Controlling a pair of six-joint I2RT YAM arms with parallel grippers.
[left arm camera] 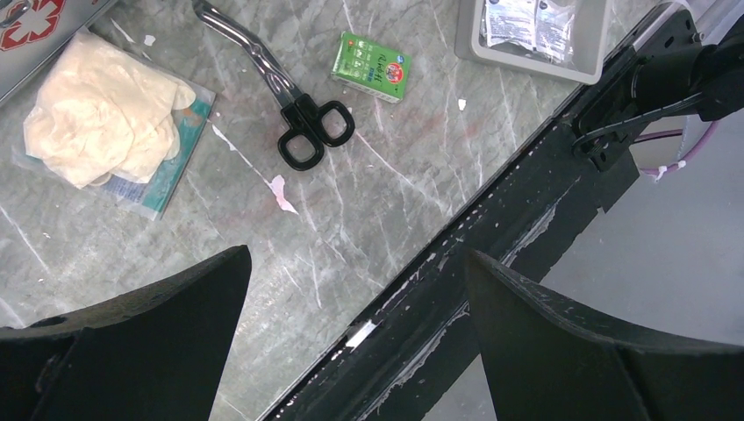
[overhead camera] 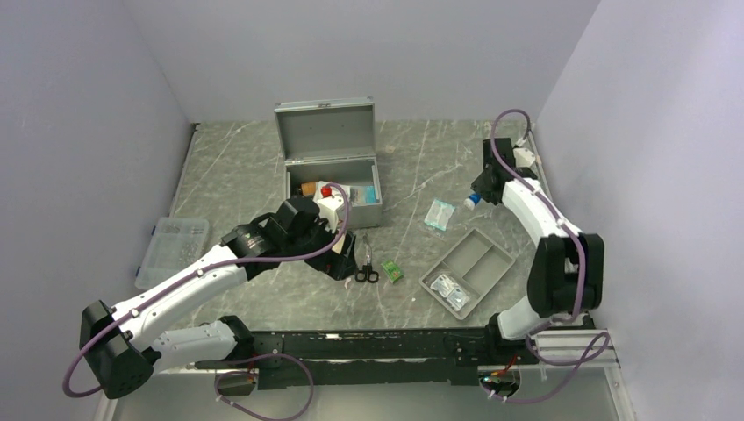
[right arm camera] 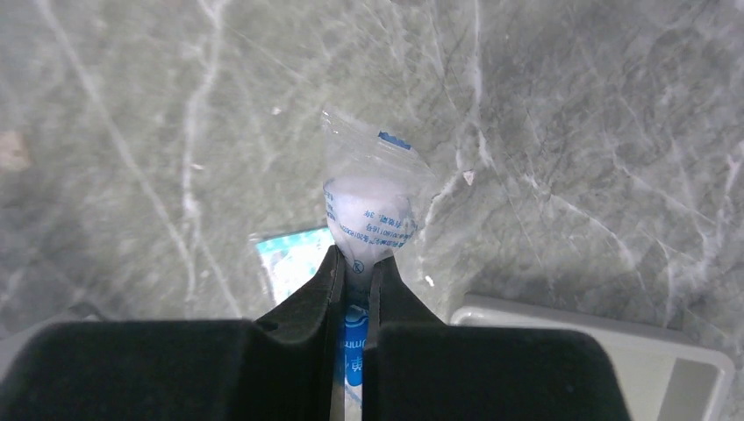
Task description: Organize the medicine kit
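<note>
Marbled grey worktop holds the medicine kit (overhead camera: 325, 133) at its centre back, lid up, a rigid, probably weighty metal case best taken by its lid rim, while to its right the right jaws pinch a clear sachet (right arm camera: 368, 206) and before it the left jaws hang spread wide.

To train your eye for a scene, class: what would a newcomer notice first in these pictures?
The medicine kit stands open, lid raised, at the back centre of the table. Right of it, the right end effector pinches a clear blue-printed packet. The left end effector gapes wide near black-handled scissors.
</note>
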